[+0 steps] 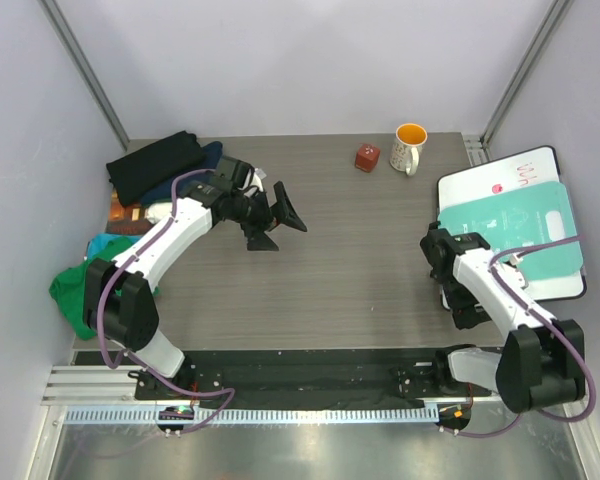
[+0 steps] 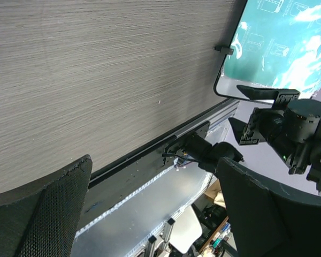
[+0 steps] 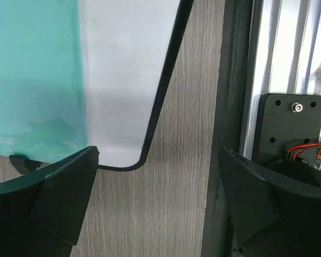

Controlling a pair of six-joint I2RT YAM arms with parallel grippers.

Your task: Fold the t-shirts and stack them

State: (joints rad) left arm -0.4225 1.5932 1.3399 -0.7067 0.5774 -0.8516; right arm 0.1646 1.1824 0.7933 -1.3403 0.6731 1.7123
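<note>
Left tool (image 1: 283, 213) hung open and empty, well left of the board (image 1: 510, 225), right tool (image 3: 158, 182) stood open beside the board's near corner, t-shirts (image 1: 155, 165) lay heaped farthest from it.

place: robotics lab cell | evidence: plain white panel walls (image 1: 310, 60) on metal posts (image 1: 84, 70); left arm (image 1: 165, 235) and right arm (image 1: 495, 290) bolted to an aluminium rail (image 1: 250, 415)
</note>
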